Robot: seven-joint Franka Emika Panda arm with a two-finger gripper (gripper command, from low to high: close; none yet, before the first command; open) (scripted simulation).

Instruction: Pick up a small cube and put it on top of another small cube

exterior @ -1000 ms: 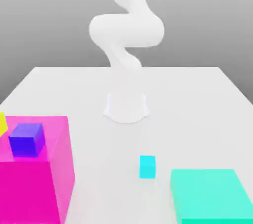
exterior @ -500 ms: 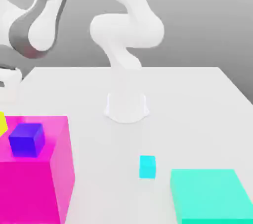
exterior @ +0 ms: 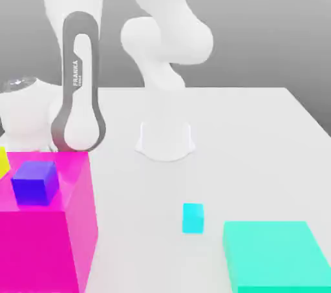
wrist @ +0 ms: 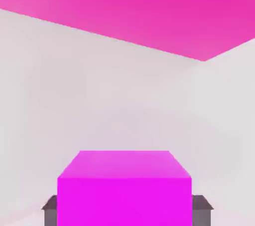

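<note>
Your gripper (wrist: 124, 210) is clamped on a small magenta cube (wrist: 124, 185), low in the hand view, one dark finger (wrist: 50, 209) at each side, above the white tabletop (wrist: 99, 100) near the big magenta block (wrist: 149, 5).

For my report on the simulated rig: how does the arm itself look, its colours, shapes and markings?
The arm is glossy white, built of rounded, tube-like segments on a round white base. One link has a dark grey band with "FRANKA" lettering. In the hand view the jaws appear as dark grey blocks.
</note>
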